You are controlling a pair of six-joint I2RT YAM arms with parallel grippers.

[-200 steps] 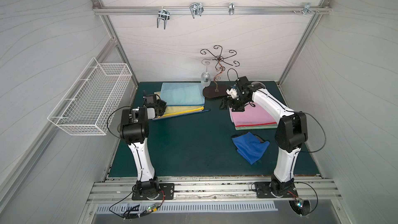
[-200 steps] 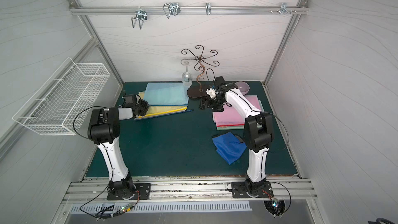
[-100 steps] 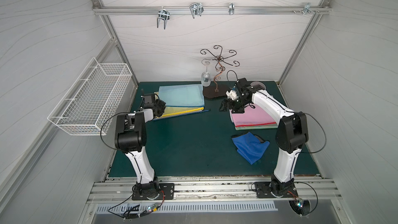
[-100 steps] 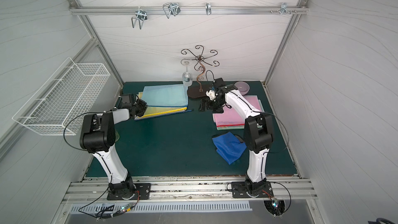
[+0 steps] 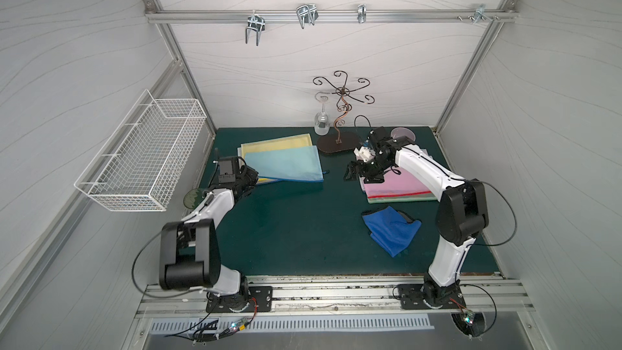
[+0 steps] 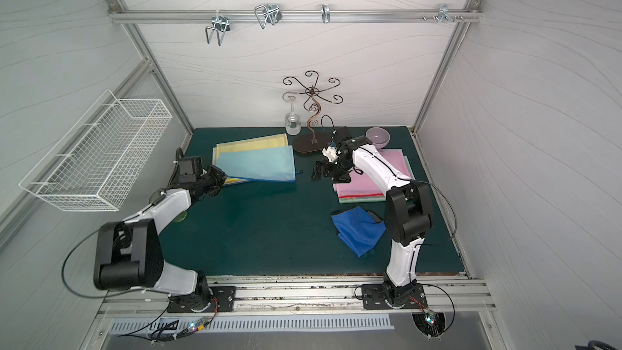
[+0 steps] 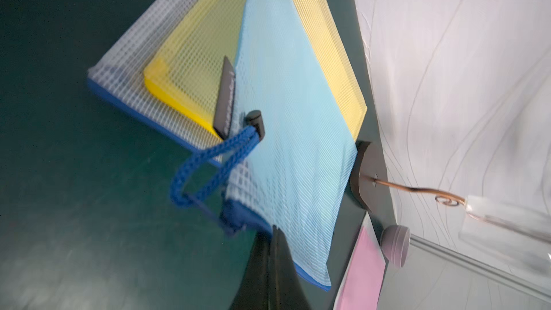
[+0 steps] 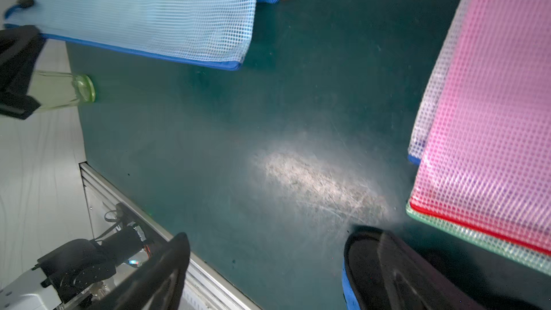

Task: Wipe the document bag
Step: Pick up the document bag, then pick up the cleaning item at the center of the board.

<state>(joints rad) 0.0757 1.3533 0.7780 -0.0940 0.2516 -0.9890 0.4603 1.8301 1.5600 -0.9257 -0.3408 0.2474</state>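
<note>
The document bag [image 5: 284, 163] [image 6: 257, 163] is a light-blue mesh pouch with a blue zip edge. It lies skewed over a yellow bag [image 5: 272, 143] at the back left of the green mat. My left gripper [image 5: 250, 176] [image 6: 220, 175] is shut on its near-left corner. In the left wrist view the closed fingertips [image 7: 274, 234] pinch the bag's edge [image 7: 298, 156] beside a blue cord loop [image 7: 208, 168]. My right gripper [image 5: 361, 176] [image 8: 268, 263] stands open and empty above bare mat, next to the pink bag pile [image 5: 397, 186]. A blue cloth [image 5: 392, 230] [image 6: 358, 230] lies crumpled at the front right.
A white wire basket [image 5: 144, 163] hangs on the left wall. A dark stand [image 5: 338, 143] with a wine glass [image 5: 321, 122] and a purple bowl [image 5: 402, 133] sit along the back. A green glass [image 5: 193, 196] stands by the left arm.
The left gripper has dragged the light-blue bag forward and turned it, baring the yellow bag behind. The left elbow has swung toward the front. The right arm has barely shifted.
</note>
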